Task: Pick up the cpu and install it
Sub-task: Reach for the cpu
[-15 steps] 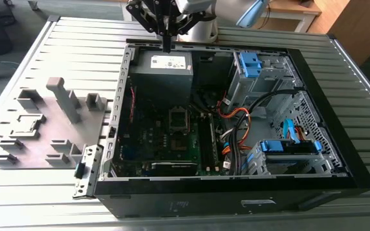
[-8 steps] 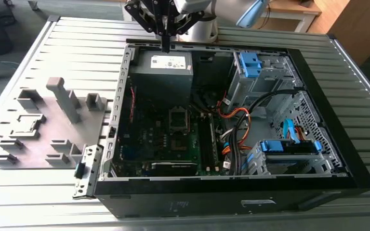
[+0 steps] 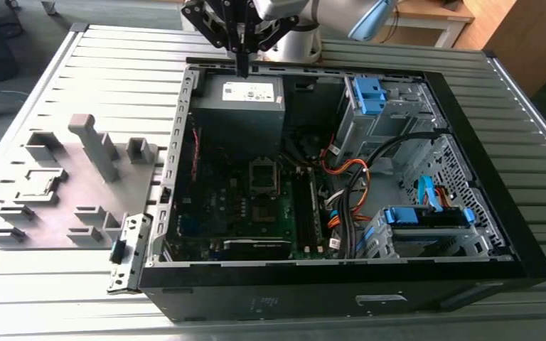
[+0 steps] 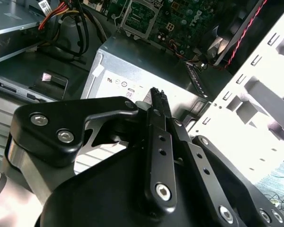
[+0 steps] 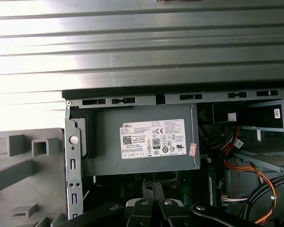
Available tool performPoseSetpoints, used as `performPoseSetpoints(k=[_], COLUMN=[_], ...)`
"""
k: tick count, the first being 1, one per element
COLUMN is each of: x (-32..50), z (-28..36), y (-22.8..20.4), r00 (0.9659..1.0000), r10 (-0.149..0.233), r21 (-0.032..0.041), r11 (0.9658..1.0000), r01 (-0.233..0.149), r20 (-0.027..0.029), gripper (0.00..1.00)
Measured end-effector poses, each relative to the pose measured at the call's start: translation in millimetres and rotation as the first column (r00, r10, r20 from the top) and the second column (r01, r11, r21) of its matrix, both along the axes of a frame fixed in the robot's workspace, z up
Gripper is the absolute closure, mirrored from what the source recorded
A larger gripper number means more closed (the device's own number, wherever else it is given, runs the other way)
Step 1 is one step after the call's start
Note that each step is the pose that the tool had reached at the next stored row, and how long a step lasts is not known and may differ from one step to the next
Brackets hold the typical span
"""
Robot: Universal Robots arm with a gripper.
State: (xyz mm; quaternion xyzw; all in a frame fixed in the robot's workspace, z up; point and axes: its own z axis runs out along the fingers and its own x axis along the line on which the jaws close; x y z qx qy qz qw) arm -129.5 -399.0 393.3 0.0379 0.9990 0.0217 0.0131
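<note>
My gripper [image 3: 242, 69] hangs at the far edge of the open computer case [image 3: 349, 273], just above the grey power supply [image 3: 239, 103]. In the second wrist view its two black fingers [image 4: 157, 97] are pressed together, and nothing shows between them. The first wrist view looks down on the power supply [image 5: 146, 142], with the gripper [image 5: 152, 189] over its near edge. The motherboard's metal-framed socket [image 3: 261, 174] lies deeper in the case, well away from the gripper. I cannot make out the cpu anywhere.
A grey tray [image 3: 55, 213] with raised blocks lies at the exterior view's left, beside the case. Orange and black cables [image 3: 349, 177] and blue-tabbed drive bays [image 3: 368, 96] fill the case's right side. The slatted metal table [image 3: 65, 298] carries everything.
</note>
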Motion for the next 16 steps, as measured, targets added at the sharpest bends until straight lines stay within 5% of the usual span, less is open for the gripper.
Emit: performPoseSetpoints(k=[16], x=[-8.2], z=[0.0], y=[0.1], r00=[1.0], r10=[0.0], r21=[0.0], r11=[1.0], r01=[0.0], r20=[0.0], gripper=[0.89])
